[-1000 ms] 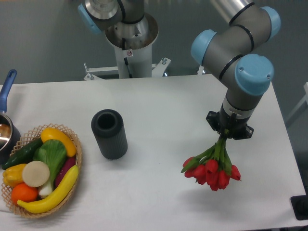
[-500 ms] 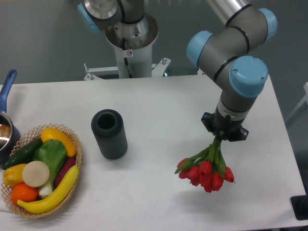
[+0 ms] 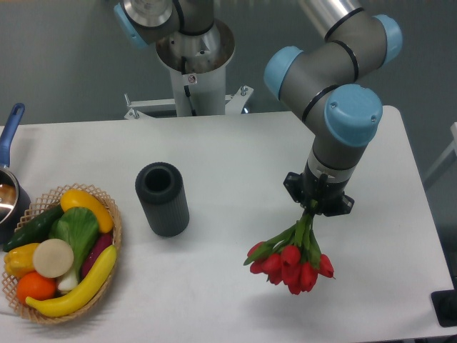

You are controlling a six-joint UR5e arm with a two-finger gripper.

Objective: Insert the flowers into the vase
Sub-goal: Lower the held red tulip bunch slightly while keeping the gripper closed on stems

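Hanging from the black two-finger gripper, the bunch of red tulips with green stems was clenched by its stem end, blooms pointing down toward the white table on the right side. The dark grey ribbed cylindrical vase stood upright, well apart to the left, its round mouth open and unfilled. The step in hand looked like the carry: flowers lifted, not yet brought over the vase. The next move would call for travelling left across the table and, judging by the grip, turning the bunch so the stems, not the blooms, could enter the mouth. Nothing stood between bunch and vase. The woven basket of plastic vegetables sat beyond the vase at the left edge, with a blue-handled metal pot just behind it.
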